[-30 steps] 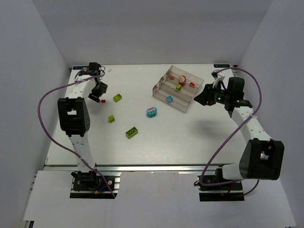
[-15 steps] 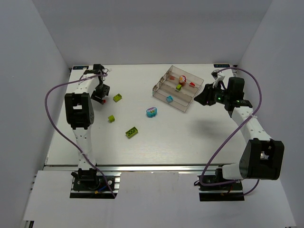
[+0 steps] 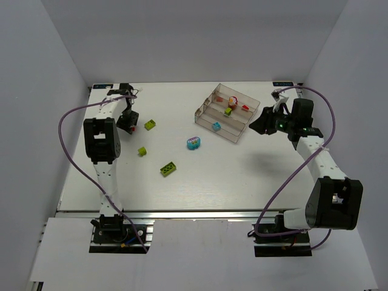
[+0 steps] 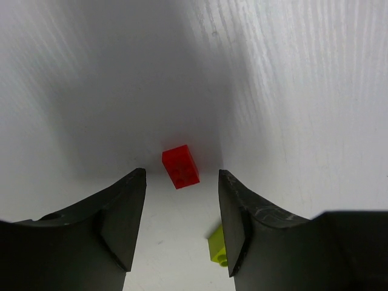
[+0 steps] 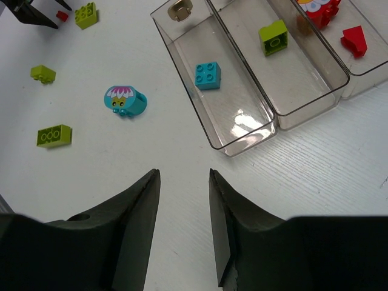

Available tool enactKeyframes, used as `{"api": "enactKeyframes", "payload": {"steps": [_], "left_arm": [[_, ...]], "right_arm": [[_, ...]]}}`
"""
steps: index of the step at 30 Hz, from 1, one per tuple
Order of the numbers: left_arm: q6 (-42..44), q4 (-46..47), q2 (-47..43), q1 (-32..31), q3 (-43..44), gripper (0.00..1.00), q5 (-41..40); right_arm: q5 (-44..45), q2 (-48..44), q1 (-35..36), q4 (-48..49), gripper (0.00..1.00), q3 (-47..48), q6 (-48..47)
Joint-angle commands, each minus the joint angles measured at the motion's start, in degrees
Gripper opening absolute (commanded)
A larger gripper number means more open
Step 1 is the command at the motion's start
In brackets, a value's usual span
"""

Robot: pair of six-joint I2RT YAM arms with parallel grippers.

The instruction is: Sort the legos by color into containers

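Observation:
My left gripper [image 4: 182, 177] [image 3: 130, 123] is open over the table's far left, with a small red brick [image 4: 180, 166] lying just beyond and between its fingertips. A lime brick [image 4: 216, 247] [image 3: 150, 124] lies beside its right finger. My right gripper [image 5: 184, 176] [image 3: 259, 124] is open and empty, held right of the clear tray [image 3: 206, 116]. The tray holds a cyan brick [image 5: 207, 75], a lime brick [image 5: 273, 37] and red pieces [image 5: 353, 40], each in its own compartment. Loose on the table are a cyan-and-magenta piece [image 3: 193, 143] and two more lime bricks [image 3: 142, 151] [image 3: 168, 168].
White walls close the table on the left, back and right. A small metal part [image 5: 179, 8] sits at the far end of the tray's cyan compartment. Purple cables loop off both arms.
My left gripper has shifted a little right and come down over the red brick, now partly hiding it in the top view. The right arm has hardly moved.

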Motion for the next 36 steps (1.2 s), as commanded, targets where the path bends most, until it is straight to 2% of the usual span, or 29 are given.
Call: {"api": "enactKeyframes", "payload": {"steps": [1,7,14,15,18,20,21,22,23,24,25,26,27,29,30,32,33,36], "left_arm": [[-1.1,-1.4,0.0,0.8,1.4,0.61,-2.1],[-1.1,-1.3,0.7,1.4,1.3,0.53,-1.9],[-1.3,-1.0,0.4,1.9,-0.1,0.29,-1.7],[-1.2,-1.0,0.3,1.9,-0.3,0.22,-1.3],[3.0,1.4,-1.8,1.9,-2.2,0.19,1.0],[11.6,8.7,-3.7,1.0,-5.4,0.16,6.8],[15.7,15.3,-6.0,1.0,-6.7,0.08,9.5],[19.8,19.5,-7.2,0.2,-8.3,0.00,19.3],[24.6,22.3,-8.4,0.2,-12.4,0.00,24.0],[27.0,32.0,-11.9,0.2,-15.5,0.00,29.1],[28.3,37.5,-14.0,-0.3,-18.9,0.00,37.3],[29.9,43.1,-15.6,-0.3,-22.3,0.00,41.2],[30.3,53.9,-17.2,-0.3,-28.7,0.00,44.3],[29.8,64.5,-19.3,-1.5,-32.7,0.00,54.2],[28.1,75.9,-19.0,-1.5,-35.6,0.00,58.2],[21.1,87.4,-16.2,-2.8,-36.6,0.00,67.9],[18.7,95.3,-15.1,-4.1,-36.3,0.00,69.2],[15.3,99.7,-10.8,-7.3,-32.7,0.00,72.2]], "right_arm": [[-0.5,-0.6,-0.5,0.3,0.44,2.5,-0.6],[-1.2,-0.9,-0.9,0.3,0.44,2.4,-0.2],[-2.1,-1.6,-1.8,0.8,0.42,2.1,0.2],[-2.1,-1.5,-1.9,0.8,0.42,2.1,0.2],[-2.4,-1.8,-2.1,0.9,0.42,2.0,0.2],[-2.9,-1.9,-2.3,0.9,0.42,2.0,0.2],[-3.1,-2.0,-2.3,0.9,0.42,2.0,0.1],[-3.8,-2.0,-2.3,1.1,0.41,2.0,0.0],[-4.0,-1.9,-2.5,1.0,0.40,1.9,0.0],[-4.2,-1.8,-2.5,1.0,0.40,1.9,-0.1],[-4.5,-1.7,-2.3,1.1,0.40,1.9,-0.1],[-4.5,-1.6,-2.3,1.1,0.39,1.9,-0.1],[-4.5,-1.8,-2.3,1.1,0.38,1.9,-0.1],[-4.4,-2.0,-2.4,1.1,0.38,1.9,-0.1],[-4.3,-2.1,-2.5,1.3,0.38,1.8,-0.1],[-4.4,-2.3,-2.7,1.5,0.38,1.5,0.0],[-4.4,-2.2,-2.8,1.6,0.38,1.6,0.0],[-4.5,-2.3,-3.0,1.7,0.38,1.6,0.1]]}}
